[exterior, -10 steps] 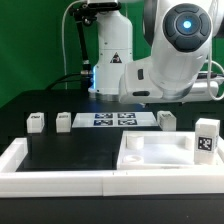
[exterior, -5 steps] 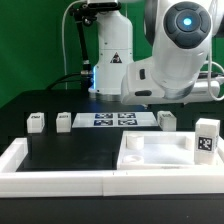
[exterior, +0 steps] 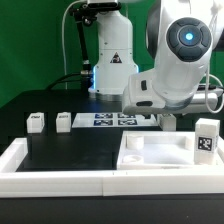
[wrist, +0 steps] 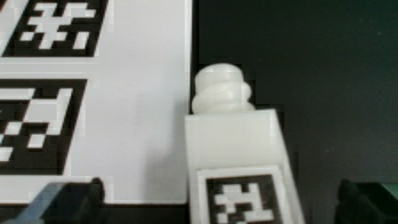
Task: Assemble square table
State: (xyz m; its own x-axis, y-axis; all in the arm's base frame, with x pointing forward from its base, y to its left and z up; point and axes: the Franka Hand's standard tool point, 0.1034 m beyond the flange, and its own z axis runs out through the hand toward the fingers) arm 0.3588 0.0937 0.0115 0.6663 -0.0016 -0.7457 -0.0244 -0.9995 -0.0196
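One white leg (wrist: 231, 150) lies on the black surface (wrist: 311, 60), just beside the marker board (wrist: 89, 90). The claw (wrist: 214, 200) hangs over it, wide open, with a finger on each side, holding nothing. The square tabletop (exterior: 155, 152) sits on the exterior view's right, with another leg (exterior: 207, 138) standing on it.

Leg (wrist: 240, 165) flanked: marker board (wrist: 143, 100) tight one side, apparently; other side free.

Leg (wrist: 228, 140): white plastic, smooth, slight sheen. Marker board (wrist: 134, 100): flat matt white, printed black tags. Work surface (wrist: 302, 40): black, matt. Arm (exterior: 180, 75) shell: glossy white.
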